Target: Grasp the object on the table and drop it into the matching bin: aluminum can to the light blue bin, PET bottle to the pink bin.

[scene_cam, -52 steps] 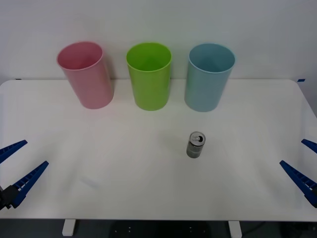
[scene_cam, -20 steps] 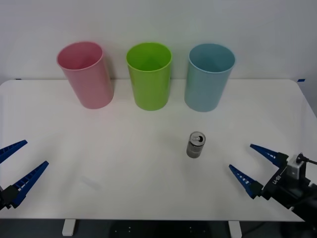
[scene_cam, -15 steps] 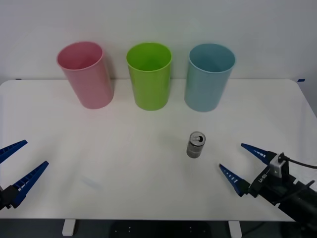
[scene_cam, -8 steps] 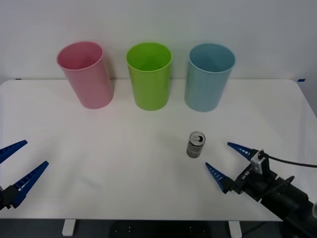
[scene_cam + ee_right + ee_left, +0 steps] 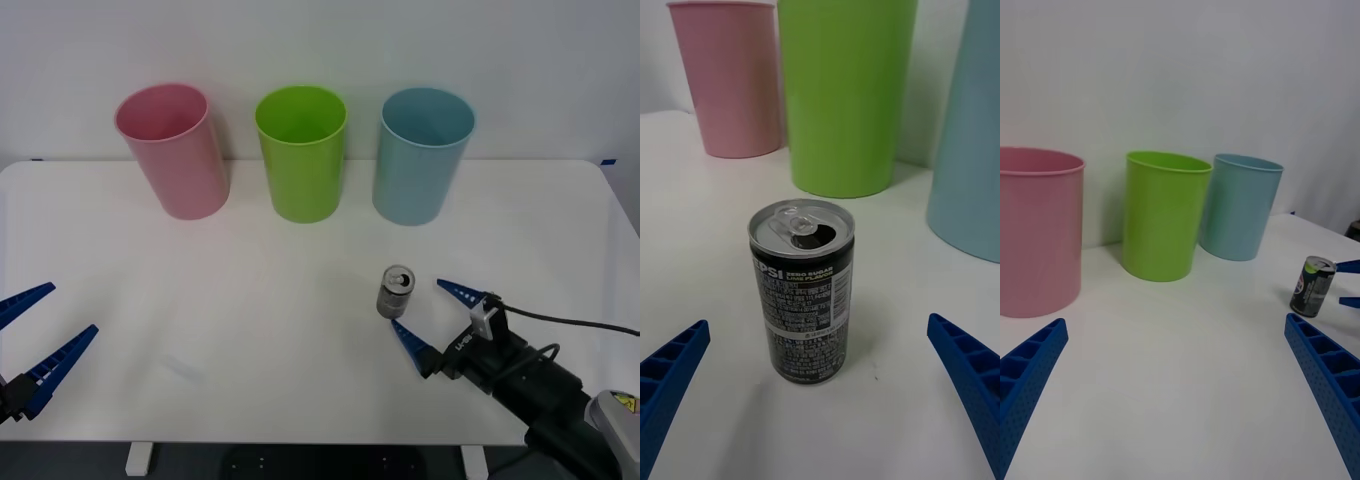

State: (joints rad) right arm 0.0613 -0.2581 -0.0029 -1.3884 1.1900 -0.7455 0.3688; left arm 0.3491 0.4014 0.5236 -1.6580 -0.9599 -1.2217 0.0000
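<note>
The aluminum can [image 5: 396,291] is not yet held. The right gripper [image 5: 428,318] is placed beside it, jaws spread wide. The light blue bin [image 5: 423,155] is waiting.

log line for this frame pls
right gripper: open, beside aluminum can, not touching | can: upright on table | left gripper: open, parked | light blue bin: upright

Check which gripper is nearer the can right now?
Right. The right gripper is open right beside the can, fingers not yet around it. The left gripper is open at the table's far left edge.
</note>
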